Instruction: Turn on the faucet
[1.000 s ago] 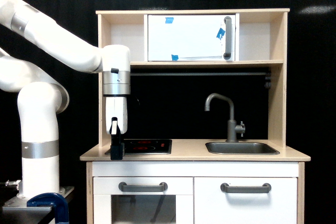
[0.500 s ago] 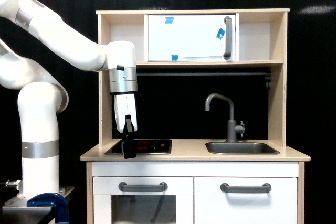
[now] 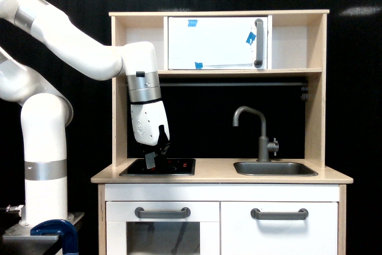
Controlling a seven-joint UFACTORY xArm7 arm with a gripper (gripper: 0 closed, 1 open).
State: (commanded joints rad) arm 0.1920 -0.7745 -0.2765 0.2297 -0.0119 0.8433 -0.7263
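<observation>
The faucet stands well off to the exterior view's right of the hand, at about the hand's own height, planted at the back edge of the sink with its gooseneck spout hooking over toward the hand's side. It looks like a slim, rigid toy fitting, light and stiff, with a smooth matte finish that pads could slip on; the stem offers little to turn, so the likely place to take hold is the small side knob low on the stem, on the far side from the hand. That knob is tiny and will probably call for a narrow, precise pinch or a sideways push, done gently, since the whole unit is light furniture that could shift. Between the hand and the faucet lies a bare stretch of bench. The hand itself hangs tilted just above the black hob, carrying nothing; its dark fingers blend into the dark backdrop, so how far apart they stand cannot be told. Above and to the right of the hand sits the white cabinet on the upper shelf, and a grey rail runs beneath it, well clear of any path across.
</observation>
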